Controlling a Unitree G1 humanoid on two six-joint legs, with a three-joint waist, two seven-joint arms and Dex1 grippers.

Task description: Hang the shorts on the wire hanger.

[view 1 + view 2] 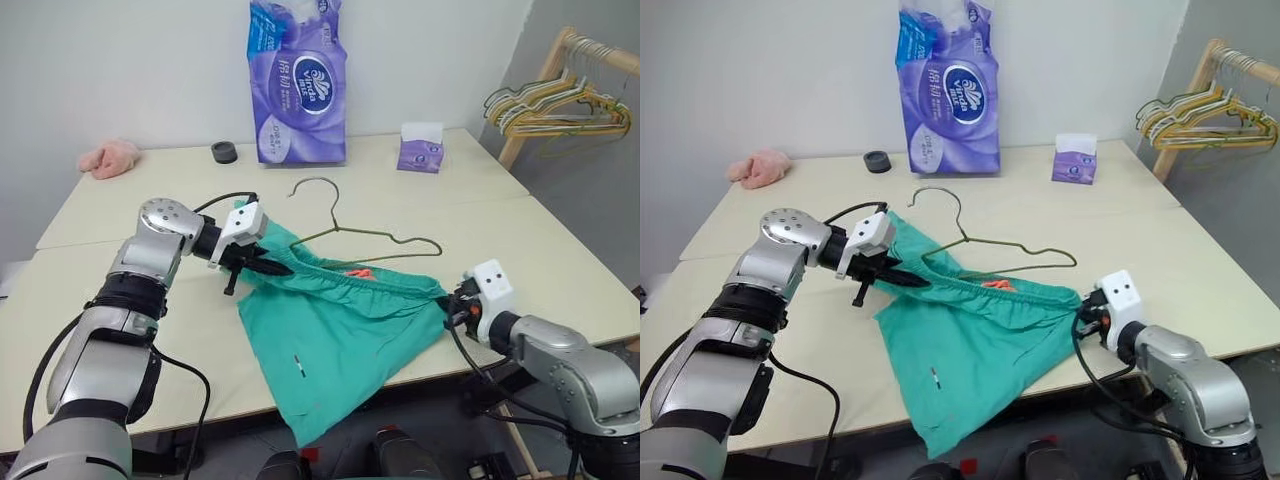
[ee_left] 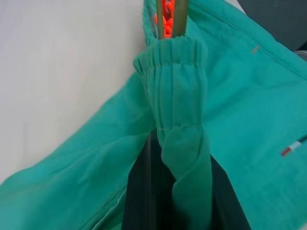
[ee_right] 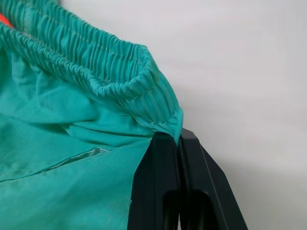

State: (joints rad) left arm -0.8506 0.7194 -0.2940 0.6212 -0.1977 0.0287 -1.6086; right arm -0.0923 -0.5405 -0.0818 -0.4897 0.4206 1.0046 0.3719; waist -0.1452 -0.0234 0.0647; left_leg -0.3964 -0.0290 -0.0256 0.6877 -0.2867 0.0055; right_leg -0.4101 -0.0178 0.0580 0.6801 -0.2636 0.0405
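The teal shorts [image 1: 335,340] lie at the table's front, their legs drooping over the edge. My left gripper [image 1: 262,264] is shut on the left end of the gathered waistband [image 2: 180,91]. My right gripper [image 1: 455,303] is shut on the waistband's right corner [image 3: 165,112], pinched at the black fingertips [image 3: 165,143]. The wire hanger [image 1: 345,232] lies flat on the table just behind the shorts, hook pointing away. Its lower wire [image 2: 176,19] runs into the waistband beside an orange drawstring [image 1: 361,272].
A purple tissue pack [image 1: 298,80] stands at the back, with a small purple box [image 1: 421,148] to its right and a black ring [image 1: 224,152] to its left. A pink cloth [image 1: 110,158] lies far left. Bunched hangers [image 1: 560,105] hang on a wooden rack at right.
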